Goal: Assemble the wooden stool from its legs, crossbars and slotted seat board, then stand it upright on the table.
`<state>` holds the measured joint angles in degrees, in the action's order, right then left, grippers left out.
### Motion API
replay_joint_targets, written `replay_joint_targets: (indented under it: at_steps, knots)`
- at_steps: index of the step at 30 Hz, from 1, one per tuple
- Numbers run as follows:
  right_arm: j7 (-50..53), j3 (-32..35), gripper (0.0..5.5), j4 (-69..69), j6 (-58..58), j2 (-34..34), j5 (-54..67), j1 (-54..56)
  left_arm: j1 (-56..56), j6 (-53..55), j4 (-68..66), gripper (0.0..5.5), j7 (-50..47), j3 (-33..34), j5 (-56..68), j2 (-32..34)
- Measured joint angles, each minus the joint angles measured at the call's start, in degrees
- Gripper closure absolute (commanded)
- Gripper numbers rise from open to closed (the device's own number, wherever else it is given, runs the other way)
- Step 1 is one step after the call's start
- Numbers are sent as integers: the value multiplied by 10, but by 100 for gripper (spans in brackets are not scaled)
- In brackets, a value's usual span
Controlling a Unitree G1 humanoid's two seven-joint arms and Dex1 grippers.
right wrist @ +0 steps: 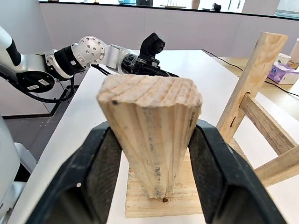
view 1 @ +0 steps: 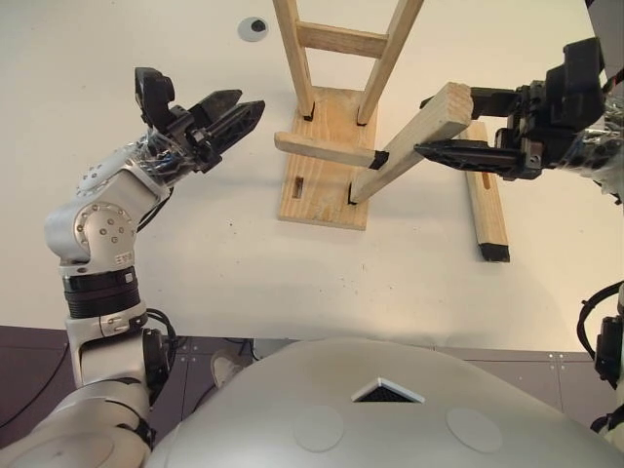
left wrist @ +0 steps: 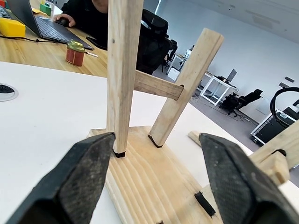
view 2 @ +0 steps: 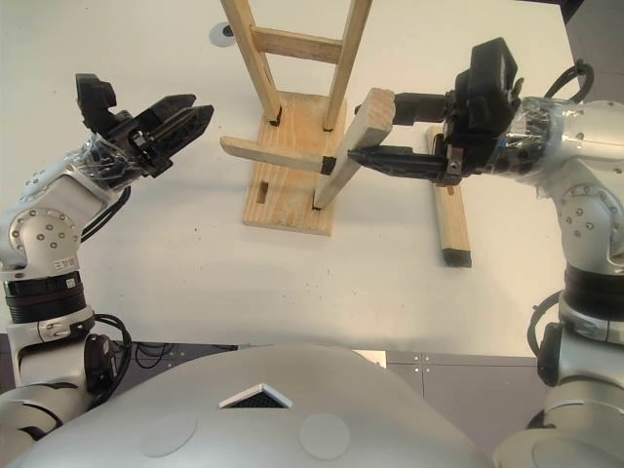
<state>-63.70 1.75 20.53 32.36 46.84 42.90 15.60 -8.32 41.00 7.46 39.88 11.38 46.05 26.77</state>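
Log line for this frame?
right gripper: shut on tilted leg, lower end at seat board slot | left gripper: open, left of board | spare leg: flat on table

Pale, honey-toned wood with fine straight grain marks the seat board (view 1: 317, 200), its slots rimmed in black. The standing legs (view 1: 293, 54) and crossbar (view 1: 341, 39) share the same light timber, as does the held leg (view 1: 434, 122), gripped between the matte black fingers of the right gripper (view 1: 422, 125). The left gripper (view 1: 252, 102) is black too. On the white tabletop (view 1: 195, 253), the loose leg (view 1: 487, 210) at right ends in a black cap. At the back, just left of the stool, sits a grey disc (view 1: 253, 28) with a dark centre.
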Motion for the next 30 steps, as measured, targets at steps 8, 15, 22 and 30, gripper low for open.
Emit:
replay_joint_targets:
  at_steps: [8,15,22,30]
  knots:
    - [3,-45,345,27,-58,15,-42,9,18,-15,1,220,-24,10,0,-19]
    - [15,-78,345,19,-78,33,-66,17,38,-52,-2,220,-55,11,-51,-22]
    - [43,-137,242,-58,-82,37,-187,34,54,-96,-12,312,-74,-68,-190,1]
    - [-26,-153,212,-79,-104,72,-258,65,57,-112,-43,434,-64,-103,-248,5]
